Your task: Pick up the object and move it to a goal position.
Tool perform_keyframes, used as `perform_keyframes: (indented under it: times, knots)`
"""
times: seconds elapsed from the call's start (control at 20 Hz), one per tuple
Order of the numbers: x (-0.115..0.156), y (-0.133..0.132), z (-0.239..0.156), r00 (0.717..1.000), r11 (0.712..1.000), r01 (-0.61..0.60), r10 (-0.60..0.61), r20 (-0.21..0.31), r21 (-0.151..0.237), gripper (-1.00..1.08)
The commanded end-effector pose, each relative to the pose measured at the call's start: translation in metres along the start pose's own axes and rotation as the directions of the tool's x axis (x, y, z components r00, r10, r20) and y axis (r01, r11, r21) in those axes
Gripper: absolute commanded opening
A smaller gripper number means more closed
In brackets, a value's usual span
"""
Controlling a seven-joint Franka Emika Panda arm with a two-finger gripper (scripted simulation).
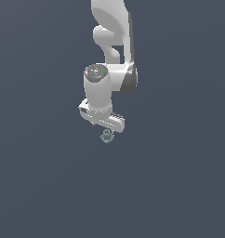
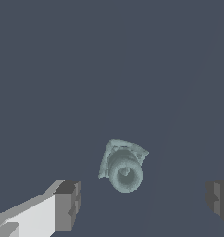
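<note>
The object (image 1: 106, 136) is a tiny pale teal-grey lumpy thing on the dark grey floor, just below the white gripper hand in the exterior view. In the wrist view the object (image 2: 123, 165) shows a rounded ring-like end and a flat flared base. My gripper (image 2: 144, 200) is open and empty, above the object. One dark finger pad (image 2: 67, 203) and the other (image 2: 219, 201) stand wide apart on either side of the object, not touching it. In the exterior view the fingers are hidden behind the hand.
The white arm (image 1: 109, 46) rises from the gripper toward the upper edge of the exterior view. A plain dark grey floor (image 1: 179, 186) lies all around.
</note>
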State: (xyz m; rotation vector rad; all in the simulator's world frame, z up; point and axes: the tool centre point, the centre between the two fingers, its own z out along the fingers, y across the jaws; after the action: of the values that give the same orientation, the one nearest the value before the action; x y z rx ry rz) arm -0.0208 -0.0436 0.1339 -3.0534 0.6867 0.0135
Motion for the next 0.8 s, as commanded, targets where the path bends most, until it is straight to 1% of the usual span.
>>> perform_keyframes:
  times: [0.0,0.35,0.75]
  knots:
    - [-0.005,-0.001,0.010,0.998,0.998,-0.066,0.066,-0.002,-0.001,1.00]
    - [-0.015,-0.003,0.031,0.977,0.977,-0.213,0.213,-0.008,-0.004,1.00]
    - [-0.022,-0.004,0.043,0.955,0.955,-0.298,0.298,-0.013,-0.006,1.00]
